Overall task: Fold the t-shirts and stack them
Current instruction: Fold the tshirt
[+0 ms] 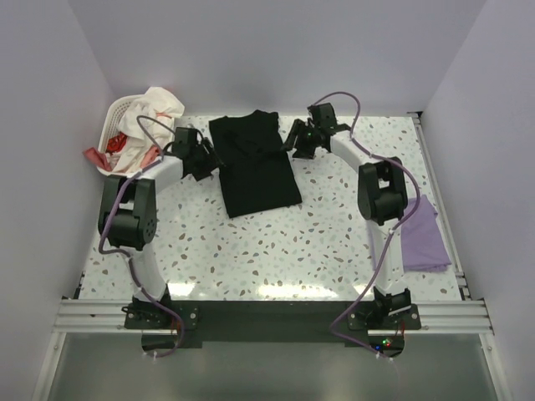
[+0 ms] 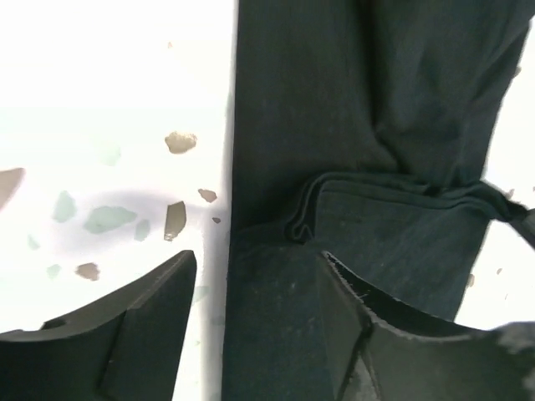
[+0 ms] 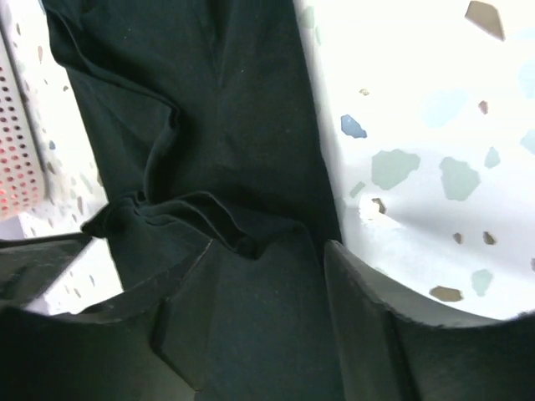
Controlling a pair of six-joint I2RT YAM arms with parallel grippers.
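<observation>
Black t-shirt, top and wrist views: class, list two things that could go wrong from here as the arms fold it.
1. The left end effector and right end effector hang open astride the side edges of the black t-shirt, where its layers bunch. Closing may catch only some layers and give a crooked fold.
2. The laundry basket, with clothes spilling over it, sits close beside the left arm. A swing might snag it.
</observation>
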